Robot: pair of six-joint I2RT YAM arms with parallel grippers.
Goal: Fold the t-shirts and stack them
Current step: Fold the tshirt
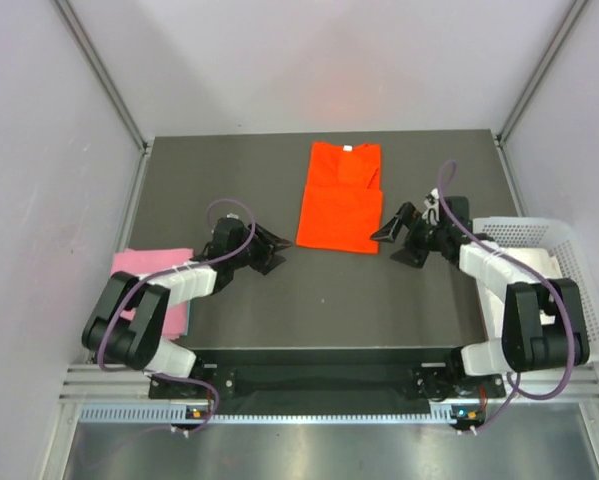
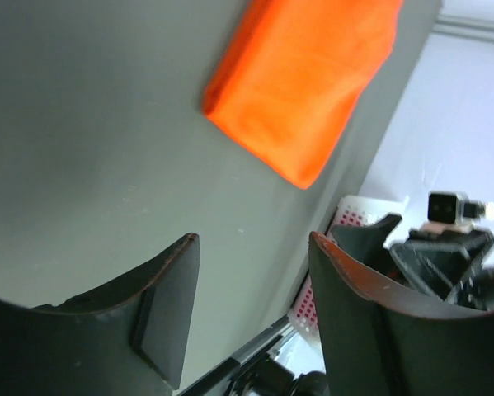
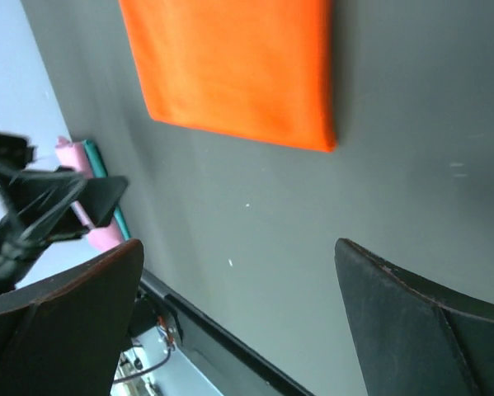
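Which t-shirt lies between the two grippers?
The orange-red t-shirt, folded at the middle of the table; the pink t-shirt lies at its left edge.

The orange-red cloth t-shirt (image 1: pixel 340 205) looks soft and matt; the dark-grey tabletop (image 1: pixel 309 300), smooth and matt; at three o'clock, a white plastic basket (image 1: pixel 582 252).

text: none legible | labels: none readable | signs: none

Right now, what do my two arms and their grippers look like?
The left arm and right arm have black joints and white shells, and each carries a looping purple cable. The left gripper and right gripper have broad, curved black fingers with rusty-red edges.
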